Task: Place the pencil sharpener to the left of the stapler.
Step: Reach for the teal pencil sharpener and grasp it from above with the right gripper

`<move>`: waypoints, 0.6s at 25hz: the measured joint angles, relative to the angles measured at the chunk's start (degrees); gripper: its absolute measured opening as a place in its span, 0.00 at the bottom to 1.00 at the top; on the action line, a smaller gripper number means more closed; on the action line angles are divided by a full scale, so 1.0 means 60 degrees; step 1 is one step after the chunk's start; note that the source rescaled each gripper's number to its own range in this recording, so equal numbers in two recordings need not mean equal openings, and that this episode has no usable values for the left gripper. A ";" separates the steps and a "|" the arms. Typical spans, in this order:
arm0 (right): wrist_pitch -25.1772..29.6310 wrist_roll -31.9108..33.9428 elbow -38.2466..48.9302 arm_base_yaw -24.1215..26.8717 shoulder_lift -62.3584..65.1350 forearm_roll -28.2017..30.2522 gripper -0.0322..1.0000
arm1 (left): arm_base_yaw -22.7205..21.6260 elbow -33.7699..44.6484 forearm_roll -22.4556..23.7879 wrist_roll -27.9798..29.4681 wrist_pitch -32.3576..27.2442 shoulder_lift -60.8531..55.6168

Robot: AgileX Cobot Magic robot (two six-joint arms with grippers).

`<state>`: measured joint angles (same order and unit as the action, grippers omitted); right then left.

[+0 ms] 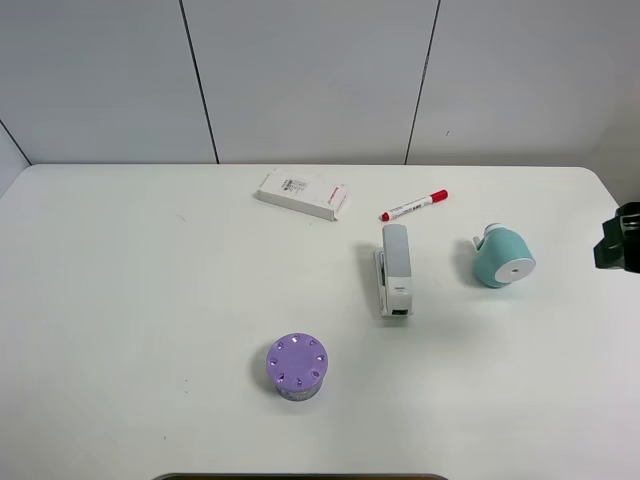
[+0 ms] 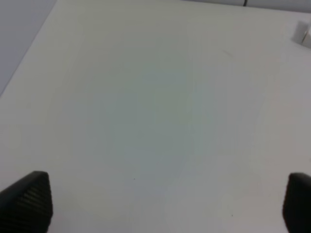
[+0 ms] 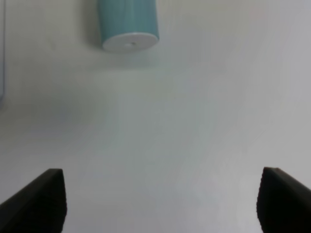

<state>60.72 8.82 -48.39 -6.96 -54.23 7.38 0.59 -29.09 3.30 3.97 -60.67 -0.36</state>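
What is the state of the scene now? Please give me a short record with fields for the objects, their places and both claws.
pencil sharpener: teal, lying on the table, right of the stapler, apart from it
stapler: grey and white, near the table's middle
other things: red-capped marker and white box beyond the stapler; purple cylinder nearer, to its left
left claw: open, empty, over bare table
right claw: open, empty, sharpener ahead of it
task: not yet done
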 joint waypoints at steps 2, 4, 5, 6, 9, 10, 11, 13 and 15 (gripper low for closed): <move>0.0034 0.0000 -0.0073 0.0000 -0.0149 0.0000 0.62 | 0.0000 0.0000 0.0000 0.0000 0.0000 0.0000; 0.0065 0.0000 -0.0275 0.0000 -0.0306 0.0000 0.62 | 0.0000 0.0000 0.0000 0.0000 0.0000 0.0000; 0.0090 0.0000 -0.0404 0.0000 -0.0395 0.0000 0.62 | 0.0000 0.0000 0.0000 0.0000 0.0000 0.0000; 0.0164 0.0000 -0.0587 0.0000 -0.0473 0.0000 0.62 | 0.0000 0.0000 0.0000 0.0000 0.0000 0.0000; 0.0570 -0.0009 -0.1270 0.0000 -0.0843 0.0000 0.62 | 0.0000 0.0000 0.0000 0.0000 0.0000 0.0000; 0.0729 -0.0033 -0.1475 0.0000 -0.1008 0.0000 0.62 | 0.0000 0.0000 0.0000 0.0000 0.0000 0.0000; 0.0886 -0.0090 -0.1715 0.0000 -0.1194 0.0000 0.62 | 0.0000 0.0000 0.0000 0.0000 0.0000 0.0000; 0.1184 -0.0207 -0.2166 0.0000 -0.1583 0.0000 0.62 | 0.0000 0.0000 0.0000 0.0000 0.0000 0.0000; 0.1379 -0.0286 -0.2529 0.0000 -0.2039 0.0000 0.62 | 0.0000 0.0000 0.0000 0.0000 0.0000 0.0000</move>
<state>68.99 7.10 -63.57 -6.96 -66.46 7.38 0.59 -29.09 3.30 3.97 -60.67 -0.36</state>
